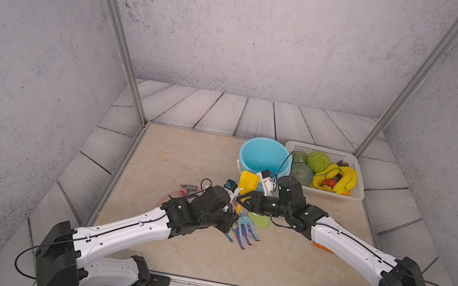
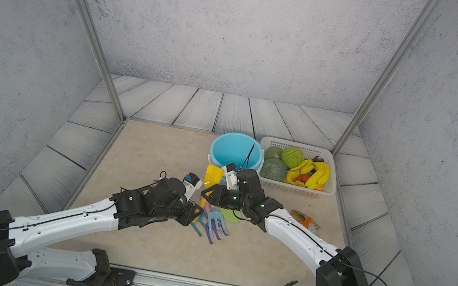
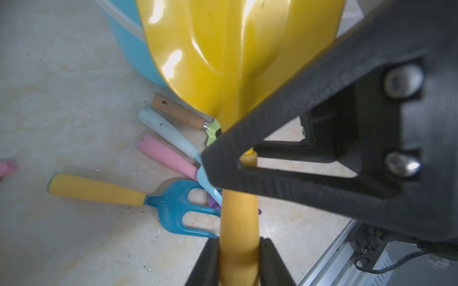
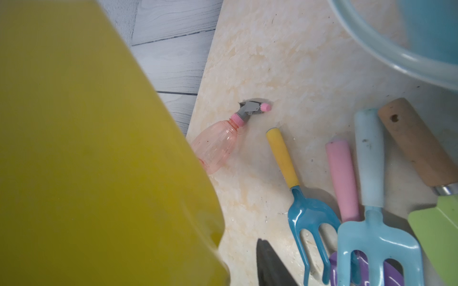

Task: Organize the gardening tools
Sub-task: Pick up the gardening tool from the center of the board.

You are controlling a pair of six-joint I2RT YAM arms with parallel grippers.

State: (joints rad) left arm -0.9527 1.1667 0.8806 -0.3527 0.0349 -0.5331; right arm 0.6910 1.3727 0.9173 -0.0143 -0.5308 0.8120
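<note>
While our arms meet mid-table: both stretched inward, grippers close together
Left gripper [image 3: 239, 257]: clamped on scoop [image 3: 223, 62] handle
Right gripper [image 1: 243, 199]: at scoop neck, we can't tell grip
Scoop: lifted over rakes [image 4: 307, 222], blade beside bucket [image 1: 251, 154]

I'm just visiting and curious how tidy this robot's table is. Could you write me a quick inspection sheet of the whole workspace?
Surface: beige marbled tabletop, a few dusty specks.
Job's things: yellow scoop held up off the table; blue rake, pale-blue rake, purple rake and green trowel lie bunched below it; pink spray bottle lies on its side near the table's edge; blue bucket.
Clutter: white basket of fruit; orange packet lying apart.
Grippers: left gripper shut on the scoop's handle; right gripper at the scoop's neck, grip unclear.
Cables: a black cable arcs over the bucket; more loop out at the front corners.
Surroundings: grey walls, metal posts, plank-patterned border.
</note>
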